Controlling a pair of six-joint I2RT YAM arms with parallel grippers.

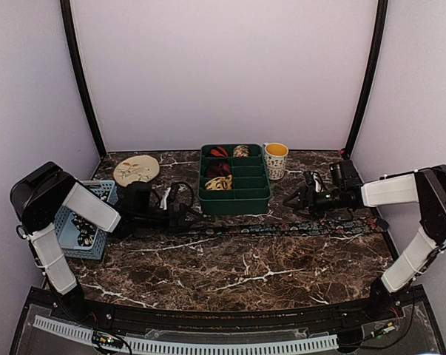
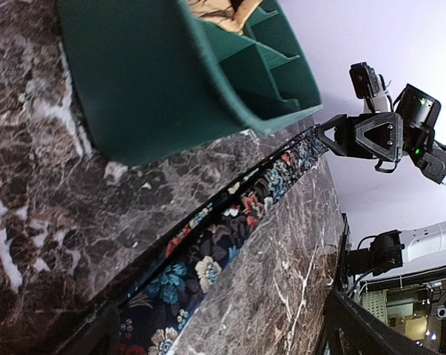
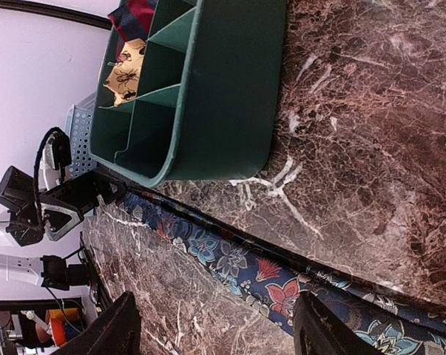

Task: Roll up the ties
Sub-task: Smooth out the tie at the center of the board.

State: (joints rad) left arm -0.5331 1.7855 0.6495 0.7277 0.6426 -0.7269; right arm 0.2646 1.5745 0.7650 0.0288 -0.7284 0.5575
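Note:
A long dark floral tie (image 1: 282,228) with blue and red flowers lies flat across the table in front of the green tray (image 1: 234,201). It also shows in the left wrist view (image 2: 230,222) and the right wrist view (image 3: 267,274). My left gripper (image 1: 187,215) hovers open over the tie's left end, with the tie running between its fingers (image 2: 230,336). My right gripper (image 1: 291,200) is open and empty just above the tie's right part (image 3: 219,329). Rolled ties sit in the tray: red-black (image 1: 217,151), tan (image 1: 241,151), yellow-cream (image 1: 217,183).
A white and yellow cup (image 1: 275,159) stands right of the tray. A round patterned plate (image 1: 136,168) lies at the back left. A blue basket (image 1: 86,222) holding dark fabric sits under the left arm. The table's front edge has a black rail.

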